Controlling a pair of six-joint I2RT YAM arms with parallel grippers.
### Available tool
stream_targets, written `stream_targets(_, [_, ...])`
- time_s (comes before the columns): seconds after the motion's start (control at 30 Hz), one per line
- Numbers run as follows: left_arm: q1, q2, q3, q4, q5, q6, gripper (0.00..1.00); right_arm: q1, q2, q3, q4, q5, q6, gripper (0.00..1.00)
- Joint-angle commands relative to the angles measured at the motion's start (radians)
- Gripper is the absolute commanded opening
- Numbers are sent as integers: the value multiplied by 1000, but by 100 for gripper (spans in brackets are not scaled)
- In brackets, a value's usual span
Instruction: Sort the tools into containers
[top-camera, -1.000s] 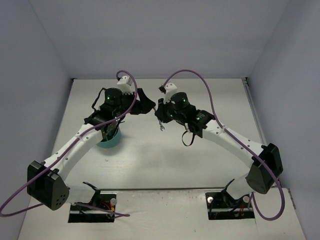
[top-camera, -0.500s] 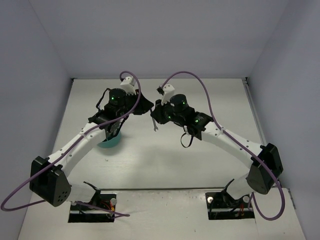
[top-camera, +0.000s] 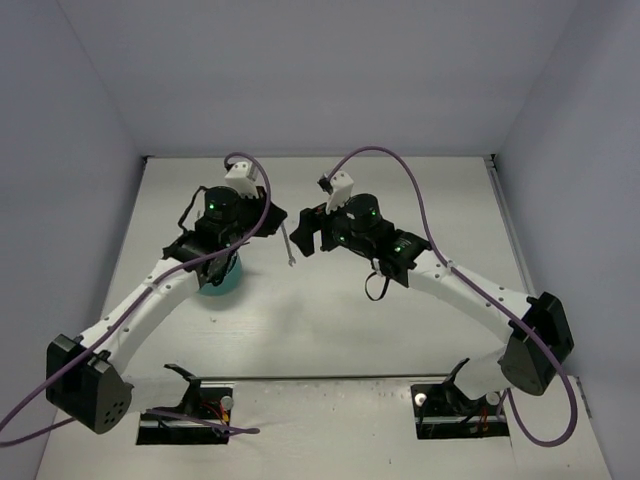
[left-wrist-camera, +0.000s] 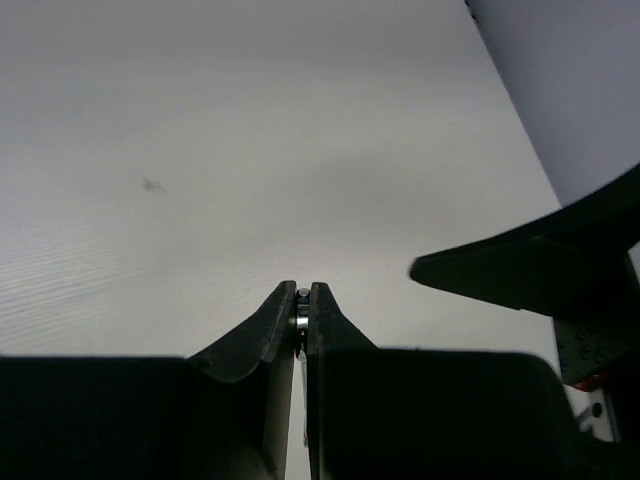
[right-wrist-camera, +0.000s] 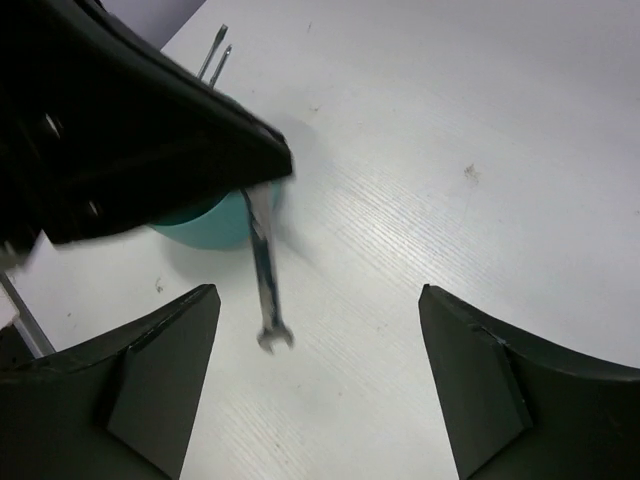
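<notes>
A small silver wrench (top-camera: 288, 246) hangs above the table, its open end down. My left gripper (top-camera: 279, 222) is shut on its upper end, and a sliver of metal shows between the closed tips (left-wrist-camera: 302, 297). My right gripper (top-camera: 303, 229) stands open just right of the wrench, not touching it. In the right wrist view the wrench (right-wrist-camera: 265, 275) dangles from the dark left gripper (right-wrist-camera: 150, 130), ahead of my own wide-apart fingers (right-wrist-camera: 160, 380). The teal bowl (top-camera: 221, 279) sits under the left arm. Two thin tool shafts (right-wrist-camera: 214, 58) stick out behind the bowl (right-wrist-camera: 215, 222).
The white table (top-camera: 400, 330) is walled by grey panels at the back and both sides. One dark finger of the right gripper (left-wrist-camera: 520, 272) reaches into the left wrist view from the right. The arm bases sit at the near edge.
The right gripper carried the wrench leftwards, then opened and let it go. The left gripper shut on the wrench and now holds it alone, closer to the bowl.
</notes>
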Motion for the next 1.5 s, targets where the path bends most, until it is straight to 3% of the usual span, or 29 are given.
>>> stream_targets(0.0, [103,-116,30,-61,-70,154,0,-29,-116,-42,71,23,-24,81])
stream_targets(0.17, [167,-188,-15,-132,-221,345,0,-87,-213,-114,32,16,-48,84])
stream_targets(0.37, [188,-208,-90,-79,-303,466,0,-174,-296,-191,14,-28,-55,85])
stream_targets(0.87, [192,-132,-225,98,-308,427,0,-226,-382,-276,-7,-18,-82,87])
stream_targets(1.0, [192,-131,-231,113,-292,429,15,-228,-398,-286,-11,-11,-83,87])
stream_targets(1.23, [192,-180,-181,52,-283,426,52,-234,-430,-286,-29,71,-78,88])
stream_targets(1.33, [192,-233,-130,-19,-281,410,61,-234,-481,-285,-54,155,-84,95])
stream_targets(1.47, [192,-289,-37,-129,-307,403,64,-234,-542,-254,-129,327,-94,100])
